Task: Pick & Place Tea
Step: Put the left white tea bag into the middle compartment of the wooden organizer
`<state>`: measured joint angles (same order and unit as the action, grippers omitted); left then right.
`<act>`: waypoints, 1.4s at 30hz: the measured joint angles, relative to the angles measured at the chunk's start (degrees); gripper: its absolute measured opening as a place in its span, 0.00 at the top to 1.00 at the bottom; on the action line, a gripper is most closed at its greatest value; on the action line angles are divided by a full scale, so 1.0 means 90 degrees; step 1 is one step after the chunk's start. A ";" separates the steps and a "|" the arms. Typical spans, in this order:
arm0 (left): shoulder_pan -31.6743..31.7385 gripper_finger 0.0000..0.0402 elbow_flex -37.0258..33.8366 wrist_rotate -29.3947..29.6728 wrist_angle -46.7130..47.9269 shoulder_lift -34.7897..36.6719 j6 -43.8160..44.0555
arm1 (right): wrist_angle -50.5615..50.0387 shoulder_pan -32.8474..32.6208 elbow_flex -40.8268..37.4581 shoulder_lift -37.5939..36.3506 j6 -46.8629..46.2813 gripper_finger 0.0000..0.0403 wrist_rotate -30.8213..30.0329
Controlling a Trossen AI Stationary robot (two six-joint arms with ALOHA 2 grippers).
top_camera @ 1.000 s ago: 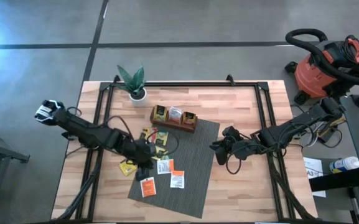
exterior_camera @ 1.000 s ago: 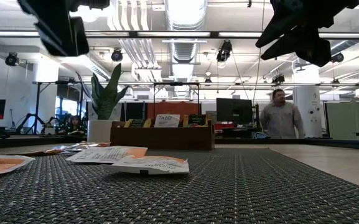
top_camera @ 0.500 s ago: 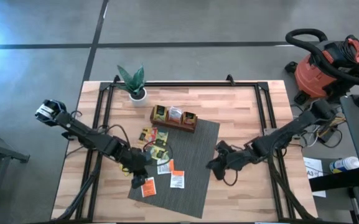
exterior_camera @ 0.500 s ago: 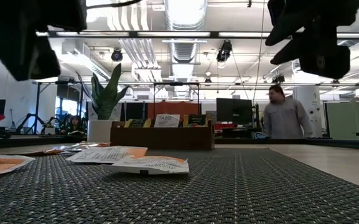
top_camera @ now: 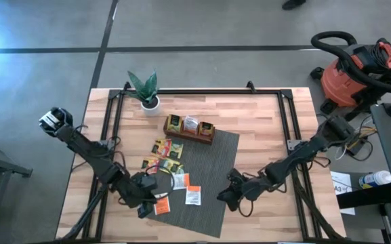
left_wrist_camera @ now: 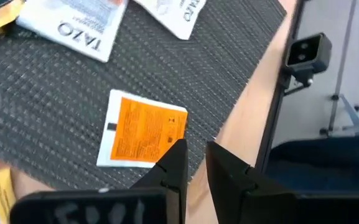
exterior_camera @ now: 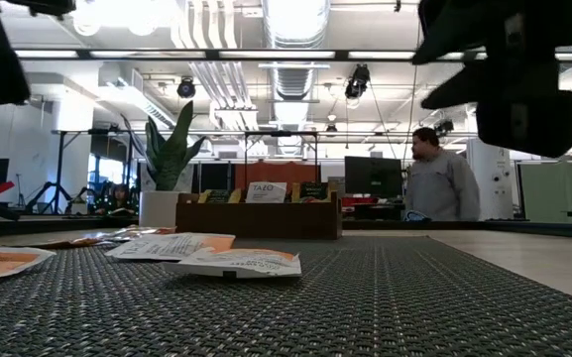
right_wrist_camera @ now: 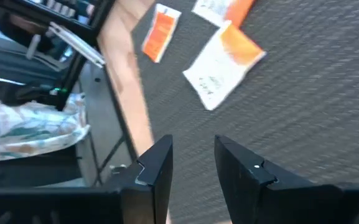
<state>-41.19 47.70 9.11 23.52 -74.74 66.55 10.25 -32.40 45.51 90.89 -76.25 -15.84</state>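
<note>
High view shows both arms reaching inward over the grey mat (top_camera: pixel 209 179), which lies skewed across the middle of the wooden table (top_camera: pixel 263 115). The left gripper (top_camera: pixel 148 201) sits low at the mat's near-left corner, just beside an orange sachet (top_camera: pixel 160 205). The right gripper (top_camera: pixel 226 197) hovers over the mat's near-right part, with no sachet under it.

Tea sachets are scattered loose: yellow and green ones (top_camera: pixel 165 150) at the mat's left edge and partly on bare wood, white-and-orange ones (top_camera: pixel 192 196) nearer the front. Behind them stands the wooden compartment tray (top_camera: pixel 189 128) with sachets upright in it, and a potted plant (top_camera: pixel 146 90) at the table's back-left corner. I judge the tray to be the destination for the loose tea, which lies flat but close together, some pieces touching.

Left wrist view finds the fingers (left_wrist_camera: pixel 174 163) narrowly parted, holding nothing, their tips over the orange sachet's (left_wrist_camera: pixel 140 130) corner. That sachet lies flat near the mat's edge, so I judge a pinch at its free border to be the likely approach. Right wrist view finds its fingers (right_wrist_camera: pixel 157 163) also slightly apart and empty, with a white-and-orange sachet (right_wrist_camera: pixel 224 65) well ahead.

Low view shows a person (exterior_camera: pixel 436 180) standing in the room beyond, clear of the table.
</note>
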 joint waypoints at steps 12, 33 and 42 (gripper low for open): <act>-0.0209 0.87 -0.0055 -0.0288 0.0010 -0.0784 0.1504 | 0.0064 0.0093 0.1474 0.1402 0.0525 0.71 0.0170; -0.0333 0.89 -0.0834 -0.0209 -0.1695 -0.1655 0.1751 | -0.0480 0.1047 0.4153 0.3691 0.0132 0.71 0.2090; -0.0310 0.89 -0.0864 0.0690 -0.1932 -0.1634 0.1710 | -0.0640 0.1082 0.5022 0.4499 -0.0229 0.71 0.1707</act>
<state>-43.97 39.92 15.33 6.13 -89.45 81.94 4.50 -22.66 90.71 131.38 -78.31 -0.48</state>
